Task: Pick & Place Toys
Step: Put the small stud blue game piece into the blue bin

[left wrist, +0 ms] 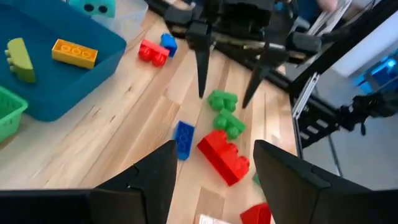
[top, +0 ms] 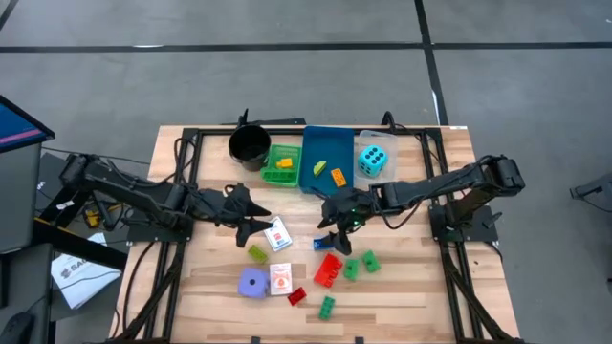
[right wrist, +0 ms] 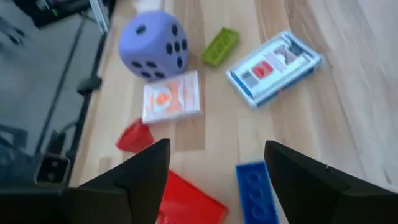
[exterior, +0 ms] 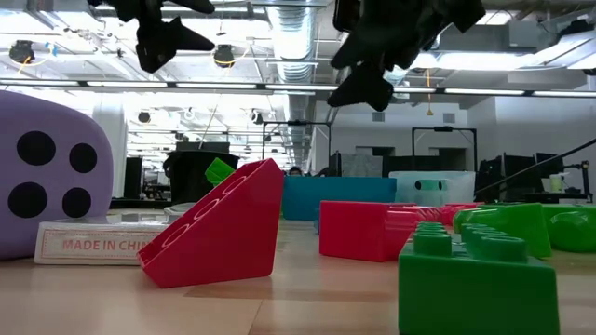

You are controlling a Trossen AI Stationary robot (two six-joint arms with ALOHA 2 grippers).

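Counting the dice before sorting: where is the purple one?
In the high view the purple die sits on the table's front left part, just left of an orange-printed card pack and below a yellow-green brick.

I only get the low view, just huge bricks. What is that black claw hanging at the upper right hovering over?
Observer: The right tool hangs over a small blue brick on the table.
Operator: Is it holding anything?
Observer: No. Its fingers stand apart, empty.
Operator: What's inside the blue box at the back?
Observer: An orange brick and a yellow-green brick lie in the blue tray.
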